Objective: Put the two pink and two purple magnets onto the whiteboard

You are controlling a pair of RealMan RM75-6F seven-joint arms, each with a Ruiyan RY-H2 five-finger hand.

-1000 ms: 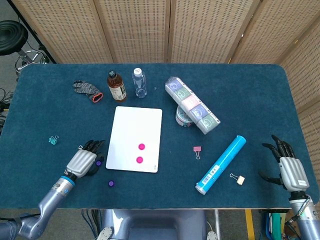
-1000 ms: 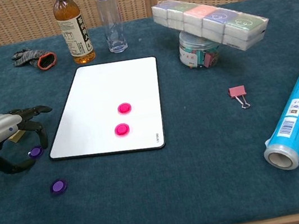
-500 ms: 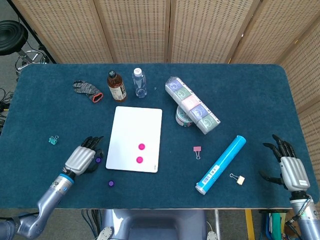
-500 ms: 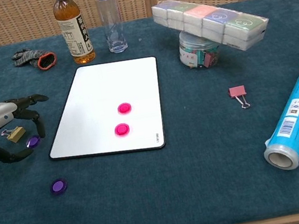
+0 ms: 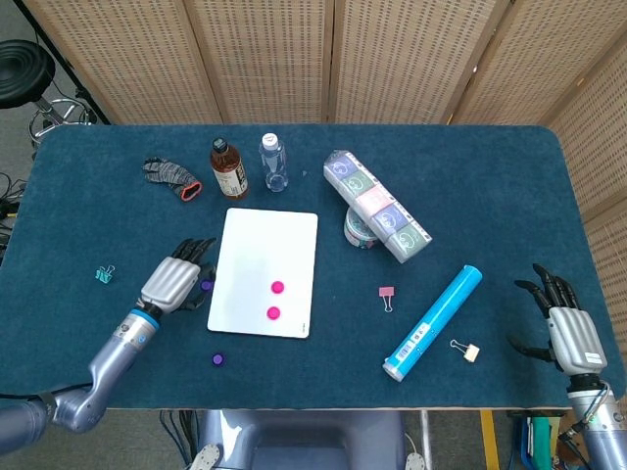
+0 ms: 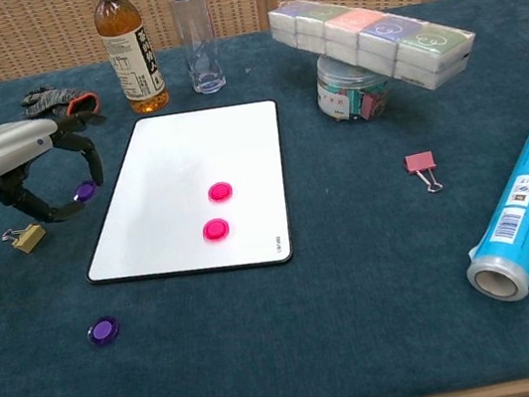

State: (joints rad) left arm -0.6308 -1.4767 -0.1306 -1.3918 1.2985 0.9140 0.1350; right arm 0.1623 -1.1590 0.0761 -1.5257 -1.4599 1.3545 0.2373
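Observation:
The whiteboard (image 5: 263,245) (image 6: 178,162) lies flat mid-table with two pink magnets (image 5: 277,287) (image 6: 220,192) on it, the second (image 5: 272,313) (image 6: 215,229) just nearer the front. My left hand (image 5: 172,284) (image 6: 13,168) hovers just left of the board and pinches a purple magnet (image 5: 206,285) (image 6: 84,192) in its fingertips, off the cloth. The other purple magnet (image 5: 217,359) (image 6: 102,331) lies on the cloth near the front edge. My right hand (image 5: 570,333) rests open at the far right, holding nothing.
A brown bottle (image 6: 129,54), a clear bottle (image 6: 197,33) and a glove (image 6: 58,102) stand behind the board. A box stack on a jar (image 6: 370,41), a blue roll (image 6: 527,202), a pink clip (image 6: 421,165) and a gold clip (image 6: 25,237) lie around.
My left hand has lifted a purple magnet off the cloth and carried it up and back toward the board's left edge. The right hand is unchanged.

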